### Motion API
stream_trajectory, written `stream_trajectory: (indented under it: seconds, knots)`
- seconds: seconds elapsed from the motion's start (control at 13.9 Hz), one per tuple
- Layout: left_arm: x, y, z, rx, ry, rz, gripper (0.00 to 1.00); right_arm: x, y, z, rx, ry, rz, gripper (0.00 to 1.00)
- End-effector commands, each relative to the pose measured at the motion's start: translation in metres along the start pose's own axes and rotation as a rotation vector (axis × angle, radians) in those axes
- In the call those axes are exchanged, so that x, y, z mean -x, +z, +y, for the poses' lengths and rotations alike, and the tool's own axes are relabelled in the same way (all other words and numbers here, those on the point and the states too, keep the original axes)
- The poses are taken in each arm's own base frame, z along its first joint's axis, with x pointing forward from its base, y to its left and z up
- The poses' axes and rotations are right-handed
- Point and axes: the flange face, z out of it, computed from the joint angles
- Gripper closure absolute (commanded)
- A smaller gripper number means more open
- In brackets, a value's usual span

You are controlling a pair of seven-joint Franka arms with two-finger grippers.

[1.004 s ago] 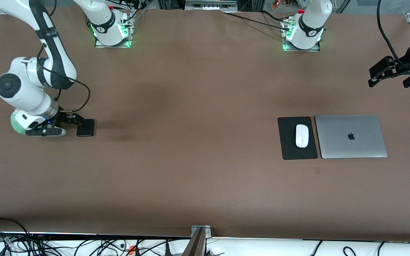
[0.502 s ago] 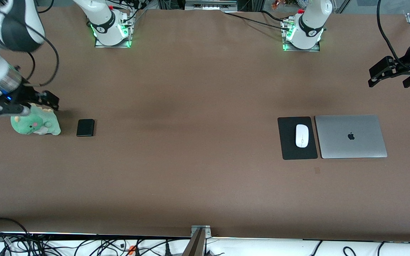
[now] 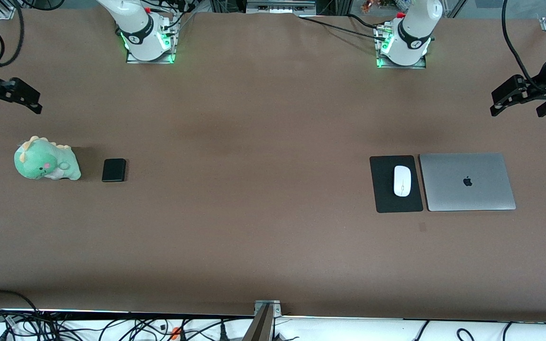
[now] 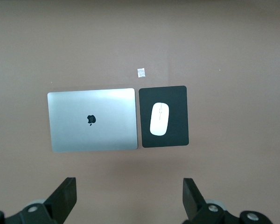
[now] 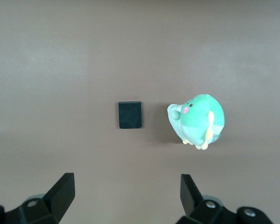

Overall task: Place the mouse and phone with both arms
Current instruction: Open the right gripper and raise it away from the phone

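Note:
The phone (image 3: 113, 170), a small black slab, lies flat on the brown table toward the right arm's end, beside a green plush dinosaur (image 3: 45, 165). It also shows in the right wrist view (image 5: 130, 114). The white mouse (image 3: 402, 180) rests on a black pad (image 3: 386, 201) toward the left arm's end, and also shows in the left wrist view (image 4: 159, 118). My right gripper (image 3: 14, 105) hangs open and empty high over the table's end, above the phone and the plush (image 5: 198, 119). My left gripper (image 3: 517, 110) is open and empty, high over its own end of the table.
A closed silver laptop (image 3: 466, 181) lies right beside the pad (image 4: 175, 135), on the side toward the left arm's end; it also shows in the left wrist view (image 4: 92, 119). A small pale scrap (image 4: 141, 72) lies on the table near the pad.
My right gripper has let go of the phone beside the plush, then risen and drawn back toward its end of the table. The left arm has not moved.

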Motion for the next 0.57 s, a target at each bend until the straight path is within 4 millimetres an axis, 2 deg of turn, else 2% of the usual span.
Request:
stream_trajectory:
  seconds: [0.0, 0.5]
  knots:
    - [-0.003, -0.005, 0.0, 0.008, 0.0, 0.01, 0.0, 0.002, -0.025, 0.002, -0.017, -0.014, 0.0, 0.0]
    - [-0.003, -0.004, 0.001, 0.008, 0.001, 0.009, 0.0, 0.002, -0.022, -0.008, -0.019, 0.014, -0.019, 0.0]
